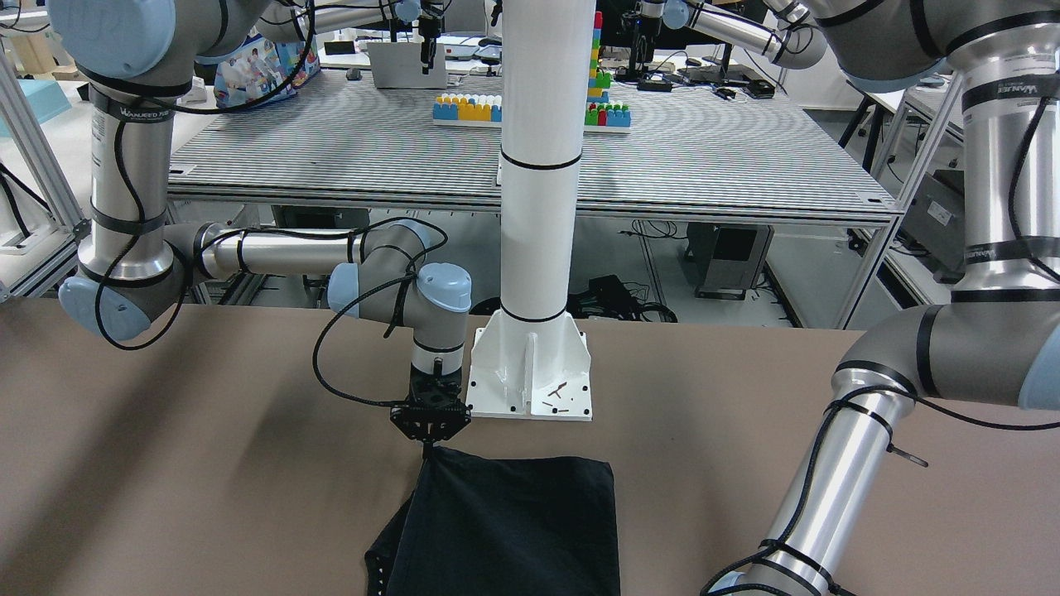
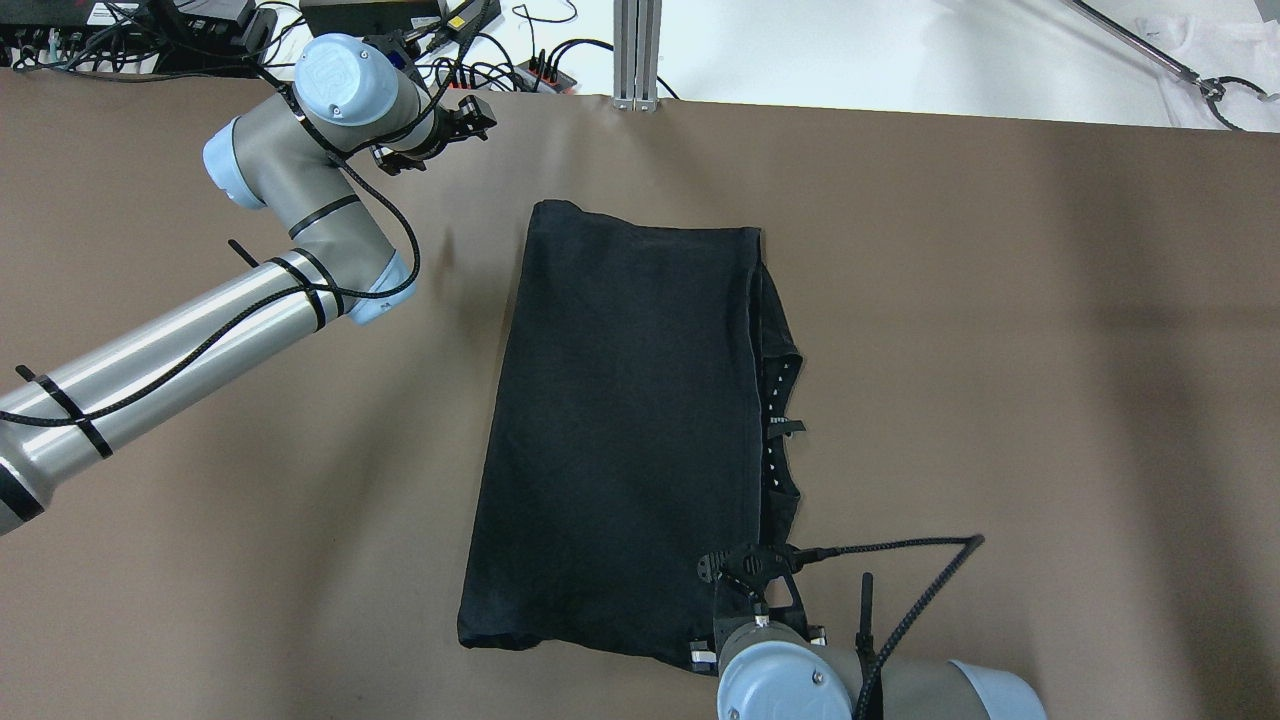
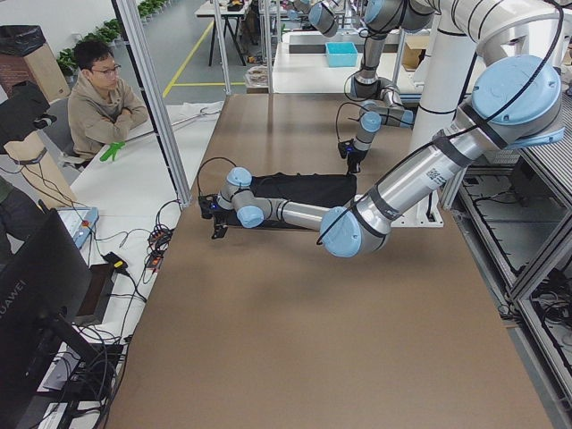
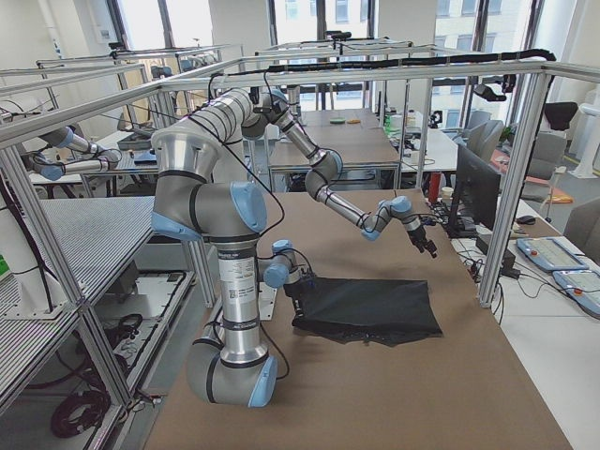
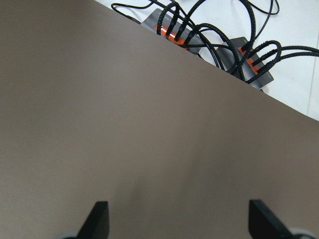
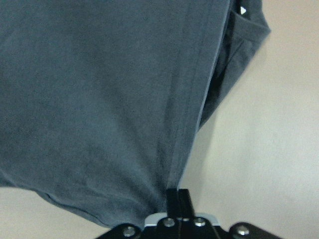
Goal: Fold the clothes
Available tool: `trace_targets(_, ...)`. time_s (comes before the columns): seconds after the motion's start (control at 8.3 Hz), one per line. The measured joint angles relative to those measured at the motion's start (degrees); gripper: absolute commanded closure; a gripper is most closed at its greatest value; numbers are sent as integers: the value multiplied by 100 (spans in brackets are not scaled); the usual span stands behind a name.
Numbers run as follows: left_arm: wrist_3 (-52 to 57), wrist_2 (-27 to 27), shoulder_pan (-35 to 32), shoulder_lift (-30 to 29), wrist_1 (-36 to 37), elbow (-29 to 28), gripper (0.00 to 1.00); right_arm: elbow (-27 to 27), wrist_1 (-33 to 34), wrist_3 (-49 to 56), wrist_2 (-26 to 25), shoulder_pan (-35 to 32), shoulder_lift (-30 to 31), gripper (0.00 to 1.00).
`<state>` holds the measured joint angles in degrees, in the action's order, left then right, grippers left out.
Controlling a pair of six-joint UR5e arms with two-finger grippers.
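Observation:
The black clothes (image 2: pixel 630 430) lie folded on the brown table, with a second layer sticking out along the right edge (image 2: pixel 780 400). They also show in the front view (image 1: pixel 513 521) and the right wrist view (image 6: pixel 99 99). My right gripper (image 2: pixel 750 578) is shut on the near right corner and pulls the fabric into a peak (image 1: pixel 431 451); the right wrist view shows the pinch (image 6: pixel 177 196). My left gripper (image 5: pixel 182 224) is open and empty over bare table near the far edge (image 2: pixel 470 115), apart from the clothes.
The white pillar's base plate (image 1: pixel 530 372) stands just behind the right gripper. Power strips and cables (image 5: pixel 209 45) lie beyond the table's far edge. A seated person (image 3: pixel 103 98) is beyond that edge.

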<state>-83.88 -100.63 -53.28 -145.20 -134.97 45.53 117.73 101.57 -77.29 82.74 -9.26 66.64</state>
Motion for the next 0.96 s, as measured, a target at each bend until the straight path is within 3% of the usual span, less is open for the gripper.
trace_targets(0.12, -9, 0, 1, 4, 3, 29, 0, 12, -8, -608, -111, 133, -4, 91)
trace_targets(0.24, -9, 0, 2, 7, 5, 43, 0, 106, -12, -833, -145, 117, -22, 10)
trace_targets(0.36, -12, 0, 2, 8, 6, 48, 0, 185, -14, -878, -151, 39, -10, 5)
trace_targets(0.72, -16, 0, 15, 3, 9, 52, 0, 300, -22, -916, -174, -160, 85, 5)
trace_targets(0.96, -11, 7, 32, -3, 7, 53, 0, 316, -36, -2226, -203, -147, 36, 6)
